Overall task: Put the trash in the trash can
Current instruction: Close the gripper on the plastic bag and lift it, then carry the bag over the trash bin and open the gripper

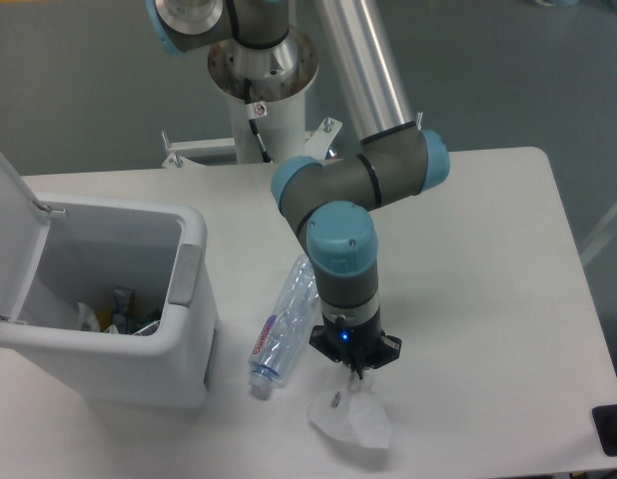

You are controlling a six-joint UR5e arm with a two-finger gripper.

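While the claw [352, 371] points straight down, its fingers pinched together on the top of the plastic bag [350, 421], the bag hangs crumpled just beneath it, seemingly gripped there so it can be lifted off the desk [488, 259]. Beside the claw lies the bottle [285, 327]; farther that way, the open trash can [119, 299] awaits both.

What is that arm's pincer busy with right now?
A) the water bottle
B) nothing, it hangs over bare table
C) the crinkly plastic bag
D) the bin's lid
C: the pincer sits right on top of the plastic bag, pinching its upper end, while the water bottle lies untouched beside it.
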